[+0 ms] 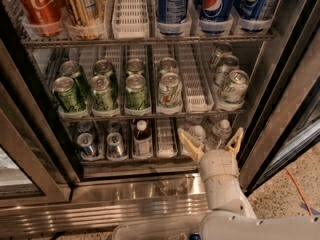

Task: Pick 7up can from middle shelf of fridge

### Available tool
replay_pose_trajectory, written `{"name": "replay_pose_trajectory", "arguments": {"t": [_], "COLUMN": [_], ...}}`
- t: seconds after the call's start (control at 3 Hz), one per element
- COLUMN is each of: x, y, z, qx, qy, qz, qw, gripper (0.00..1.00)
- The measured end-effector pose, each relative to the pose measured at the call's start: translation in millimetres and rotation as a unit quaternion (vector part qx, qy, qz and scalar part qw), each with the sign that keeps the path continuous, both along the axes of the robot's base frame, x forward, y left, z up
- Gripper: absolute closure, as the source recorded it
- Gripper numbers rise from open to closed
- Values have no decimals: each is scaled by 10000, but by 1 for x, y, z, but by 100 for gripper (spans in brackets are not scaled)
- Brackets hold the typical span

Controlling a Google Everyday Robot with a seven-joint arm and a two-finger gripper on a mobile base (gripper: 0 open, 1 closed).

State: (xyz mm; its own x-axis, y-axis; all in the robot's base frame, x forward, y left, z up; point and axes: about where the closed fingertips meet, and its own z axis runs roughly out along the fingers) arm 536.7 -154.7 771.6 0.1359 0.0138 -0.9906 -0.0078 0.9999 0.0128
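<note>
The 7up can, pale silver-white with green lettering, stands at the front of the fourth lane on the middle shelf of the fridge. A similar pale can stands right behind it. My gripper is open and empty. It hangs in front of the bottom shelf, below and to the right of the 7up can and apart from it. Its tan fingertips point about level towards the bottom shelf.
Dark green cans fill the three left lanes. Pale cans fill the right lane, with an empty white tray between. Cola cans stand above. Small cans and bottles stand below. The door frame is at the right.
</note>
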Motion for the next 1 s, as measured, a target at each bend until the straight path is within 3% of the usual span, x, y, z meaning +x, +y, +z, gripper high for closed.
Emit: {"name": "replay_pose_trajectory", "arguments": {"t": [1.0], "x": [18], "y": [-8], "z": [12], "qx": [-77], "qy": [-475], "qz": [-401], "qw": [9980], "gripper": [0]}}
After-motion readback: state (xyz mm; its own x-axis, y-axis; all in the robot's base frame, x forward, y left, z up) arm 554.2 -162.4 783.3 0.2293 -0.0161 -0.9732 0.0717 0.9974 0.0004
